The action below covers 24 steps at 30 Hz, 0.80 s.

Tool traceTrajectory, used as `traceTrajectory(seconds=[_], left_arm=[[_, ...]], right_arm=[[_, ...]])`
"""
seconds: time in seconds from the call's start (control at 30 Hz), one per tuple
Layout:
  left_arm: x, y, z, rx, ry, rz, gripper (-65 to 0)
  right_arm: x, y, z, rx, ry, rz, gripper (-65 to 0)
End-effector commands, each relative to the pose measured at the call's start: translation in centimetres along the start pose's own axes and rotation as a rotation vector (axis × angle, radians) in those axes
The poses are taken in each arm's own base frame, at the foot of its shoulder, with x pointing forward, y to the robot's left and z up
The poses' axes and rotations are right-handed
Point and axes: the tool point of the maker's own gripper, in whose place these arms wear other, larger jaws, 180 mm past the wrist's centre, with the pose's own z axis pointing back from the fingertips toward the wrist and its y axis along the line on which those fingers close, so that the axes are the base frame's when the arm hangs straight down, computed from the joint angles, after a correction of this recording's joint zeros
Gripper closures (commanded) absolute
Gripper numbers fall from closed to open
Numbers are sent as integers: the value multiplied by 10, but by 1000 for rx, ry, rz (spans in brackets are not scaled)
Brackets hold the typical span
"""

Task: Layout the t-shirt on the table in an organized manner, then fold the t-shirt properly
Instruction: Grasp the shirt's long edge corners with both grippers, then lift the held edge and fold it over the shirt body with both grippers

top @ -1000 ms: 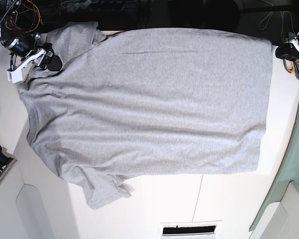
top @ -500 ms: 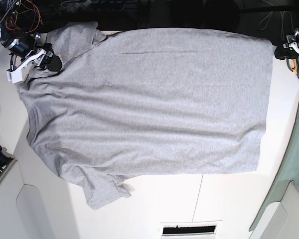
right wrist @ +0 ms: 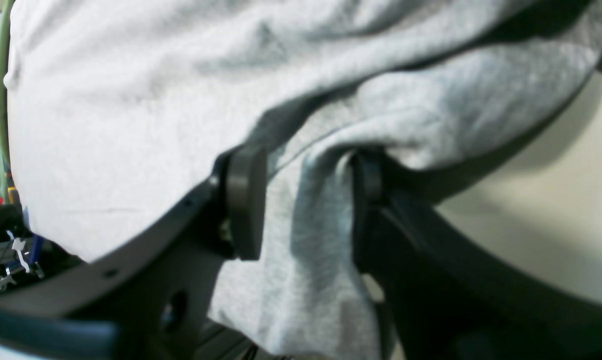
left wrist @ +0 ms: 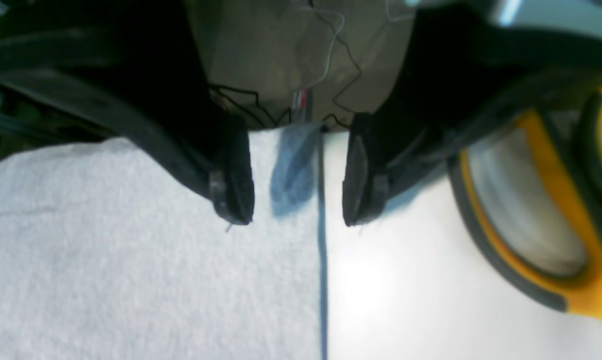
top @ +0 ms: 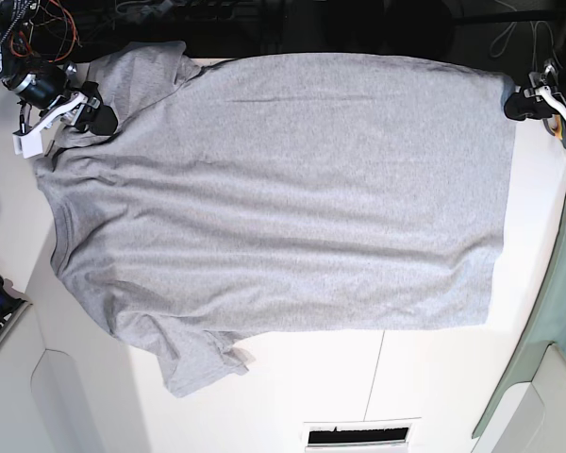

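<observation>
I've got the table (top: 434,387) filling the base view, white, with the shirt (top: 283,189) spread flat across most of it, plain grey side up, collar end toward nine o'clock, hem toward three. One sleeve trails off at seven o'clock, a bit bunched; the other sits up at eleven.

Right gripper (top: 87,106) is at ten o'clock by that upper sleeve. On its wrist camera the jaws stand part way apart with a fold of sleeve cloth (right wrist: 305,210) running up between them; whether the pads actually pinch it I cannot tell.

Left gripper (top: 515,104) sits at two o'clock, right at the hem corner. Its wrist view shows the jaws apart, astride the hem edge (left wrist: 320,280), one finger over cloth, one over bare table, nothing clamped. Something orange and black (left wrist: 555,210) lies just beside it, blurred.

My read on handling: thin cotton, light, limp, it will drape and drag wrinkles rather than slide as a sheet. I'd take it by doubled edges, hem corner and sleeve seam, where the stitching gives the pads something to bite, and lift both ends together.
</observation>
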Motion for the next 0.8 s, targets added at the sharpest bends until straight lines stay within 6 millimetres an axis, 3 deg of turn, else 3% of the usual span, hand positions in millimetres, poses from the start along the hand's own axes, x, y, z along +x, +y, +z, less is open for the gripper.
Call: traceTrajectory(seconds=[0.0, 0.33, 0.47, 0.53, 0.6, 0.63, 0.77], left_arm=[[-18, 4, 2, 24, 94, -18, -334], [-26, 0, 4, 15, 142, -25, -318], [-31, -5, 5, -14, 171, -6, -178], [-27, -11, 4, -48, 149, 13, -87], [-18, -19, 4, -86, 101, 35, 0], [-13, -21, 4, -99, 75, 42, 0], [9, -29, 8, -111, 4, 2, 0]], right_arm=[[10, -1, 4, -2, -18, 19, -253], [10, -1, 4, 0, -19, 17, -253], [10, -1, 4, 0, -20, 16, -249], [10, -1, 4, 1, -19, 17, -168], [10, -1, 4, 1, -20, 18, -26], [11, 0, 4, 1, -21, 19, 0], [19, -1, 9, -6, -35, 41, 0]])
